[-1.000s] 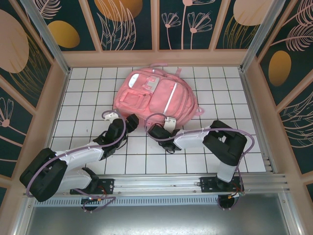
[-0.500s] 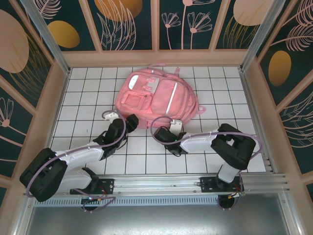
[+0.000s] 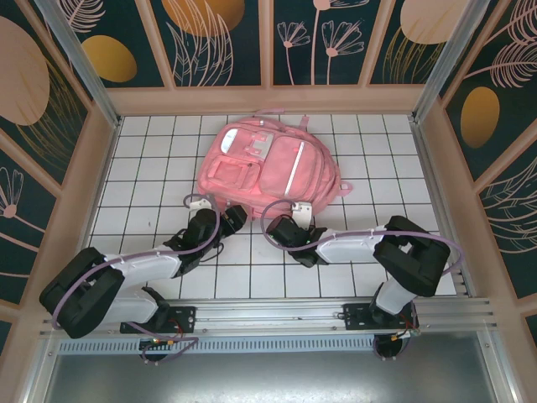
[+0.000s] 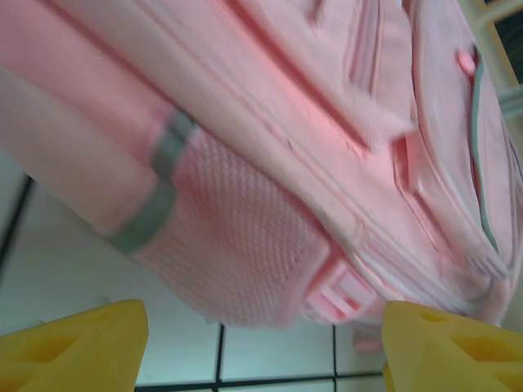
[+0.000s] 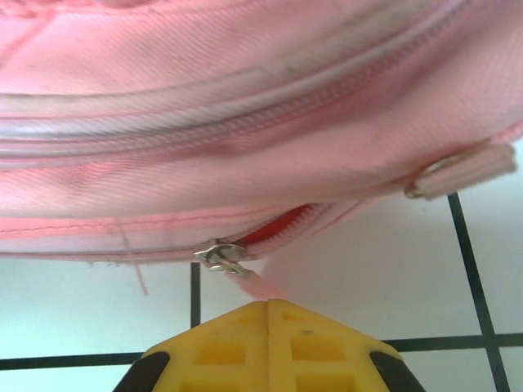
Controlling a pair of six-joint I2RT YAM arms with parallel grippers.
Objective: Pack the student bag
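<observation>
Right gripper (image 5: 267, 306) is pinched together on the pull tab (image 5: 255, 283) at the near edge of the bag (image 3: 267, 164). It's a thin hold, and a sideways tug could slip it. Left gripper (image 4: 261, 351) gapes beside the bag's mesh pocket (image 4: 245, 245), so nothing pins the bag and it may slide. It lies flat on white tiles (image 3: 151, 168), with floral walls (image 3: 336, 42) beyond.

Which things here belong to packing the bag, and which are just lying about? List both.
Job: bag, zip tab, left fingers (open), right fingers (shut on the tab).
Just there: table, walls.
</observation>
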